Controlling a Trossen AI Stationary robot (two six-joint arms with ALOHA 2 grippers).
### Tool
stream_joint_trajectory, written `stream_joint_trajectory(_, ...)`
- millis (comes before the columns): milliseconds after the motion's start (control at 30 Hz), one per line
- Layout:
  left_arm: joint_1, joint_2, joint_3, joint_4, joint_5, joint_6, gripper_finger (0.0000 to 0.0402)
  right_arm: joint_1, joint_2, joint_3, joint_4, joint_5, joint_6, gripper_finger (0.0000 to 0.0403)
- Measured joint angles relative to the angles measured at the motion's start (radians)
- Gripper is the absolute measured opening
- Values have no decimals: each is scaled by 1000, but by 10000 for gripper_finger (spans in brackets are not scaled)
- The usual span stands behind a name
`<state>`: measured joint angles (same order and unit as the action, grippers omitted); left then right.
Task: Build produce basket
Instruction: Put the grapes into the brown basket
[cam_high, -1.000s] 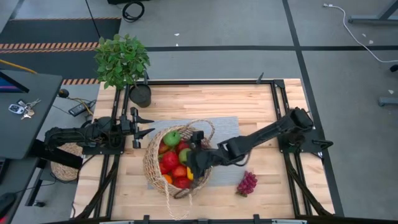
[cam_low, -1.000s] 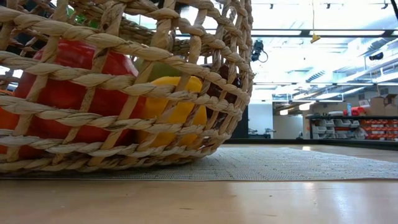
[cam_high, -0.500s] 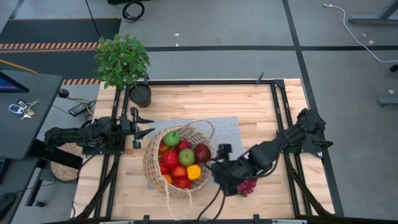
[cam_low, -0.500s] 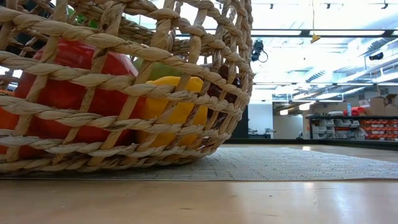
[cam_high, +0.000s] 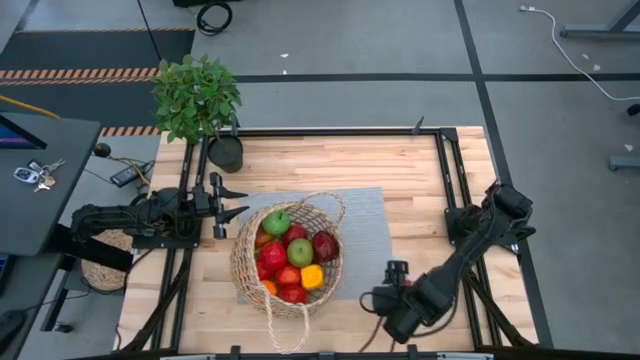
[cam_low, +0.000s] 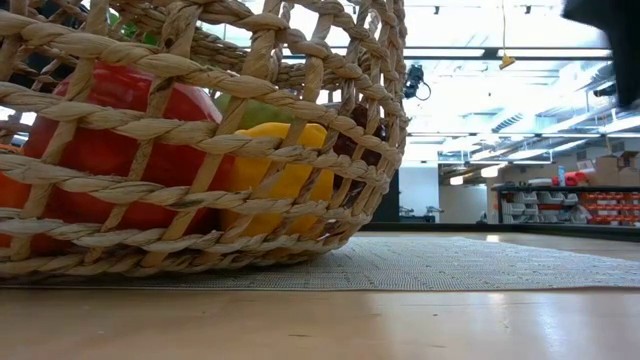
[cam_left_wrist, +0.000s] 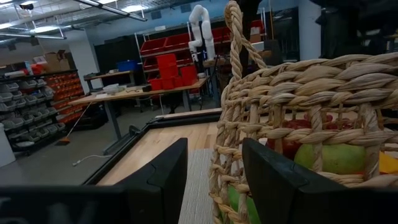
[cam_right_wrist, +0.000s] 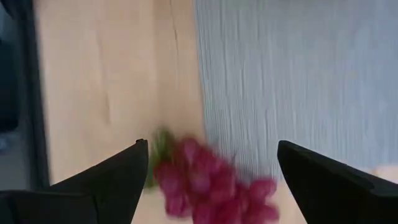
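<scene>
Nearly done: the basket (cam_high: 287, 258) on the grey mat (cam_high: 365, 225) already held apples, peppers and an orange, and only the grapes (cam_right_wrist: 208, 183) lay outside, on the wood at the mat's edge. Right gripper (cam_right_wrist: 208, 168) hung over them, fingers spread wide, gripping nothing; left gripper (cam_high: 232, 198) waited open beside the basket.

Grey floor (cam_high: 350, 60) with black lines surrounds the table; beyond stand workbenches (cam_left_wrist: 134, 93) and seemingly red bin shelving (cam_left_wrist: 168, 62).

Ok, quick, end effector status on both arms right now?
Left end effector: open, empty, beside the basket.
Right end effector: open, holding nothing, fingers either side of the grapes on the table.
</scene>
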<state>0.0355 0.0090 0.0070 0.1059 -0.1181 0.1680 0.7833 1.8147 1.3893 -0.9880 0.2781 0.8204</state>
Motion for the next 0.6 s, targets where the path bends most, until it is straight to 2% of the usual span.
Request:
stream_joint_trajectory(133, 0, 0, 0, 0, 0, 0, 160, 43, 0, -51, 2, -42, 69, 359)
stream_joint_trajectory(200, 0, 0, 0, 0, 0, 0, 160, 55, 0, -58, -11, -62, 51, 359)
stream_joint_trajectory(333, 0, 0, 0, 0, 0, 0, 160, 70, 0, -60, -56, -69, -123, 359)
stream_joint_trajectory(467, 0, 0, 0, 0, 0, 0, 160, 80, 0, -77, -63, -31, -304, 358)
stream_joint_trajectory(600, 0, 0, 0, 0, 0, 0, 160, 75, 0, -154, 10, -69, -375, 358)
